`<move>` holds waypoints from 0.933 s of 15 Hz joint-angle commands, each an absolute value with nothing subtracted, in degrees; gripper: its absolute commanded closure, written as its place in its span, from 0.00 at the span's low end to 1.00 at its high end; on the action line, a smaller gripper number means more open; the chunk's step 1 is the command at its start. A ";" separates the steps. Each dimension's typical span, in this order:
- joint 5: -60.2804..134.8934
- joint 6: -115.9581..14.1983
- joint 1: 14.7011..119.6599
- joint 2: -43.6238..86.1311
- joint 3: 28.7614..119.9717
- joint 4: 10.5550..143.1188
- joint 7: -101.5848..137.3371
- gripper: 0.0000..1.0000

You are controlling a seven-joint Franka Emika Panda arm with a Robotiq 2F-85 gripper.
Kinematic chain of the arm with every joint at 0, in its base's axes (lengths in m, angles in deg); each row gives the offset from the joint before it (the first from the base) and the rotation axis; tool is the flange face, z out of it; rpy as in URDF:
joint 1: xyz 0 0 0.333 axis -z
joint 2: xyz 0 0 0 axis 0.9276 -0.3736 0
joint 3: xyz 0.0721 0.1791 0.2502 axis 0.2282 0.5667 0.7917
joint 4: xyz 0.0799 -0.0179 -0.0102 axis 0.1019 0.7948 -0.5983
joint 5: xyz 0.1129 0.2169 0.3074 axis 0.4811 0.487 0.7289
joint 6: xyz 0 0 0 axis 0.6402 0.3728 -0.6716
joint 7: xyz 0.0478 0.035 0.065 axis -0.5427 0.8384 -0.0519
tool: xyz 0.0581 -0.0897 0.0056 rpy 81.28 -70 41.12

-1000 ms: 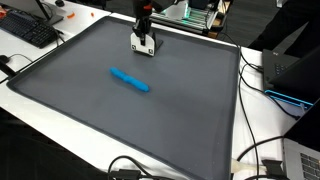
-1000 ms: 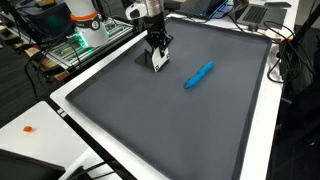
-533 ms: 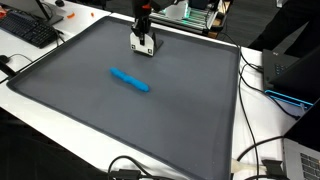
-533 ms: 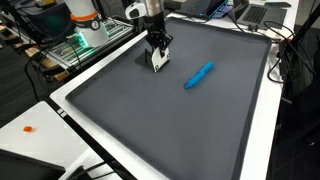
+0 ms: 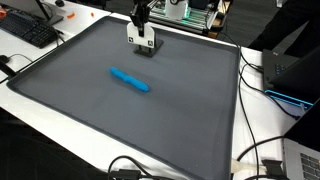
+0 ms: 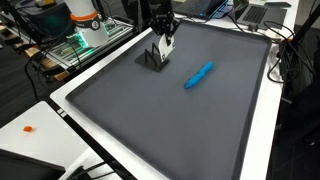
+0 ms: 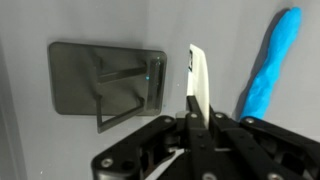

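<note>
**Exterior view.** We find the gripper point(image 5: 142, 29) pinching a white card point(image 5: 143, 41) by its upper edge. The card hangs upright with its black-marked face toward this camera. It sits over the grey mat point(image 5: 190, 120), close to the mat's far rim. A blue stick point(image 5: 130, 80) lies well apart, toward the mat's middle. Bare mat opens on the near side.

**Exterior view.** Here the white card point(image 6: 162, 48) shows obliquely. A dark pronged stand point(image 6: 148, 59) lies on the mat just beside it. The card's lower edge hangs clear of the mat.

**Wrist view.** The white card point(image 7: 200, 80) appears edge-on as a narrow strip. Its long axis runs straight out from the gripper point(image 7: 200, 112), leaning slightly. The dark stand point(image 7: 105, 78) lies on one side and the blue stick point(image 7: 268, 65) on the other, both apart from the card.
</note>
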State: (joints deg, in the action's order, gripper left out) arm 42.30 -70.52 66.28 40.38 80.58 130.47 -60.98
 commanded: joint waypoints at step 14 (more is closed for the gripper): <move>40.50 -44.48 62.56 29.86 83.93 100.75 -20.91 0.99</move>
State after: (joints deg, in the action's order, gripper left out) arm 41.10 -47.23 63.33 33.59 83.84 105.28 -27.91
